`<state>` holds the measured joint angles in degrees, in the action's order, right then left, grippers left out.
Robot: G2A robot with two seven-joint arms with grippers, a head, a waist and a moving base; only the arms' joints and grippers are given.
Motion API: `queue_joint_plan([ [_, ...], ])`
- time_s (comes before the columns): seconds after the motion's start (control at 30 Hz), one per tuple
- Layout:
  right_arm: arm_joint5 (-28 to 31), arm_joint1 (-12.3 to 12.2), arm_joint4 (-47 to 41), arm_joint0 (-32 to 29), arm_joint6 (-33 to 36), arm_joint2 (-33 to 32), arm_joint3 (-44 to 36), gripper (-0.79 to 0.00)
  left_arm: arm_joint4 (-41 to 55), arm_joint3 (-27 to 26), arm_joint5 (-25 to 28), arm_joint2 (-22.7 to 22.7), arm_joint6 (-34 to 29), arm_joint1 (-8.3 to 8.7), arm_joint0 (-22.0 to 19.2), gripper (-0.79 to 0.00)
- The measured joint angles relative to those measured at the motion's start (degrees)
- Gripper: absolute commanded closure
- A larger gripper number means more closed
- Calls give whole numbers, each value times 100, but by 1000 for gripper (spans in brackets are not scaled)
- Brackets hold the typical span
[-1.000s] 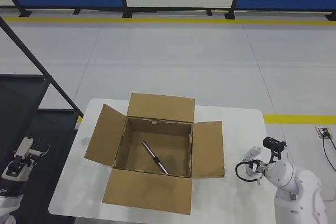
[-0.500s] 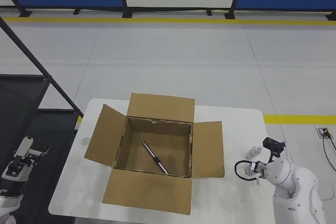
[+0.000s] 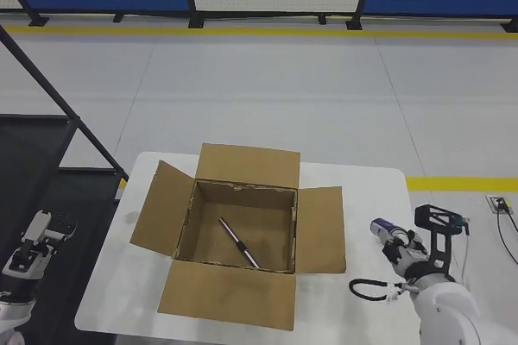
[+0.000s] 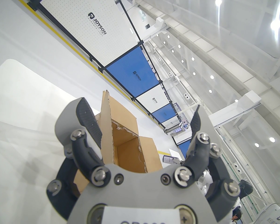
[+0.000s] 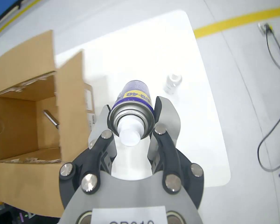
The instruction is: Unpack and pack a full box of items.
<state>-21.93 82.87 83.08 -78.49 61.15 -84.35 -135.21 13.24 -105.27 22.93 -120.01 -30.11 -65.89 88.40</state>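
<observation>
My R claw point(image 5: 133, 106) is clamped on the blue spray can point(image 5: 135, 92). The pads grip either side near its top rim, white nozzle end toward my wrist, and the can body points out over the counter point(image 5: 151, 38). Just past the can a small white bottle point(image 5: 173, 83) sits on the counter, apart from it. Further off, the cardboard box point(image 5: 16, 127) stands w/ all flaps open, and a thin metal rod point(image 5: 50, 119) lies on its floor. My L claw point(image 4: 140, 108) hangs off the counter's L side, beyond the box, fingers spread wide w/ nothing btwn them.
</observation>
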Motion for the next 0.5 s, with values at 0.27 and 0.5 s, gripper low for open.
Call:
queue_joint_plan([
  [0.27,631,165,1340,1554,637,2229,536,0,0,0,0,0,0,0,0,-785],
  [0.5,1127,534,-40,3916,1305,2984,2896,0,0,0,0,0,0,0,0,-785],
])
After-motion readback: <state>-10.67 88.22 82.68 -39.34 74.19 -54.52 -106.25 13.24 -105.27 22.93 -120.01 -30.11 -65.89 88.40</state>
